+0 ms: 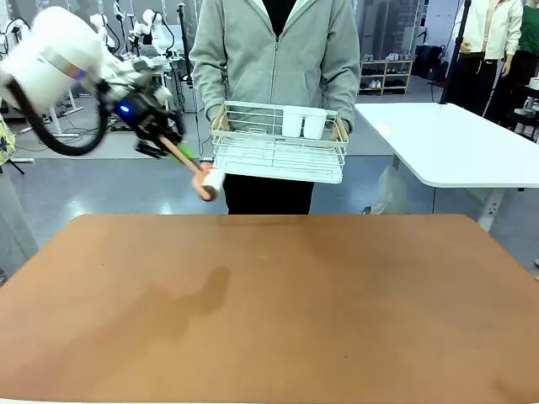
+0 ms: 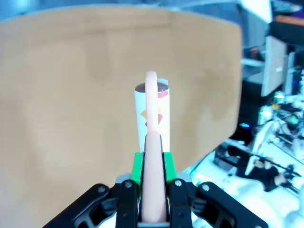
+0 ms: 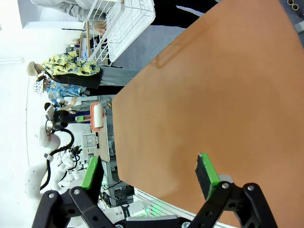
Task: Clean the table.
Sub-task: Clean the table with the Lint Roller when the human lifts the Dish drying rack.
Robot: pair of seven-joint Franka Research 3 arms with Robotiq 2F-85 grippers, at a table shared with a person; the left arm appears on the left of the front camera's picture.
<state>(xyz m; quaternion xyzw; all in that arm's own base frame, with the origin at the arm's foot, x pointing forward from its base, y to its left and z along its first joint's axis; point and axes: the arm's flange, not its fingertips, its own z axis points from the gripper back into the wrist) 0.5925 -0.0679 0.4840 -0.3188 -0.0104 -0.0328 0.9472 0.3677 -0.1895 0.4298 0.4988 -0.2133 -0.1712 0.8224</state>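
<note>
You had the left gripper (image 1: 162, 141) clamped shut on the pale pink handle of a lint roller (image 1: 206, 181) with a white paper roll. It was held in the air over the wide reddish-brown matte table (image 1: 269, 311), towards its far left. Your right gripper (image 3: 149, 173) hung above the tabletop, green-padded fingers spread wide, holding nothing. Across the table, a person in a grey hoodie (image 1: 274, 50) held a white wire basket (image 1: 278, 160).

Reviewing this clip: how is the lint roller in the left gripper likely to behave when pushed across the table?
The lint roller looks light: the left gripper holds it by its slim handle alone. Its cylindrical head should probably roll, not slide, on the smooth table. The long handle might flex under pressure.
</note>
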